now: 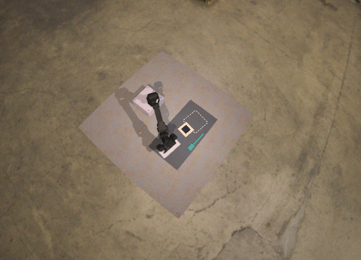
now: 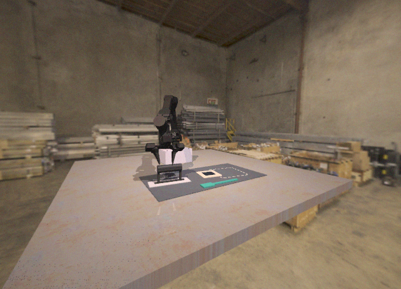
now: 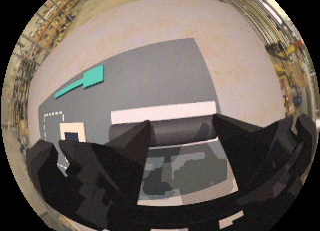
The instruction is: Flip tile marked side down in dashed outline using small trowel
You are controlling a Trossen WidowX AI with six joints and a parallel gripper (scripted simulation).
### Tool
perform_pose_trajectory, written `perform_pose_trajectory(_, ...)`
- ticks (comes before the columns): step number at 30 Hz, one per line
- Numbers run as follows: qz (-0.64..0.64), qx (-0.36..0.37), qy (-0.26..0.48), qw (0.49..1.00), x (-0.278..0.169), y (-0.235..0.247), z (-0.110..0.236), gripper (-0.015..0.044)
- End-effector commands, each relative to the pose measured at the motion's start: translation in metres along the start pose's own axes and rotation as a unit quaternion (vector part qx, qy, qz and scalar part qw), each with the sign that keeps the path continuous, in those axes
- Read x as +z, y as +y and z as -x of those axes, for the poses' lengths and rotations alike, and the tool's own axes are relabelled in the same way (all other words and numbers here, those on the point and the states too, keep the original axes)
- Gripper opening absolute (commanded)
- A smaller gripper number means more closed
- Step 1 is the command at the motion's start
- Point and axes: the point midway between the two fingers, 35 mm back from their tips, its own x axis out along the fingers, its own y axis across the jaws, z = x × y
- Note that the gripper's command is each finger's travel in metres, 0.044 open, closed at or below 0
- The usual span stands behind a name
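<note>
A grey table [image 2: 97,234] carries a dark grey rectangular mat [image 2: 181,190] in a warehouse. On the mat lies a small teal spatula [image 2: 217,183], flat and untouched, near the mat's front edge in the exterior view. Its long axis runs left to right there, tilting slightly away, with the wider blade at the left end and the thin handle pointing right toward the far corner.

Just behind it sits a square cream tile with a dark marked centre [image 2: 208,173], marked side up. It lies just left of the white dashed outline [image 2: 237,172], not inside it.

The black robot arm's claw [image 2: 165,150] hangs to the left, over the trowel's black handle, fixed on a white rectangular plate lying on the mat. The claw's fingers stand fairly wide and hold nothing, just above the trowel.

By these views, no step is done: picking up the trowel, flipping the tile into the outline, setting the trowel down and withdrawing all remain.
</note>
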Motion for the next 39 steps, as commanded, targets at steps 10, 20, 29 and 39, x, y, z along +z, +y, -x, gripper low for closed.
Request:
perform_pose_trajectory(10, -0.193, 0.005, -0.066, 0.979, -0.005, -0.004, 0.001, 0.0300)
perform_pose_trajectory(20, -0.308, 0.021, -0.103, 0.946, -0.010, -0.002, 0.003, 0.0300)
perform_pose_trajectory(29, -0.438, 0.057, -0.125, 0.889, -0.020, 0.009, 0.001, 0.0300)
perform_pose_trajectory(39, -0.575, 0.107, -0.138, 0.799, -0.033, 0.023, 0.000, 0.0300)
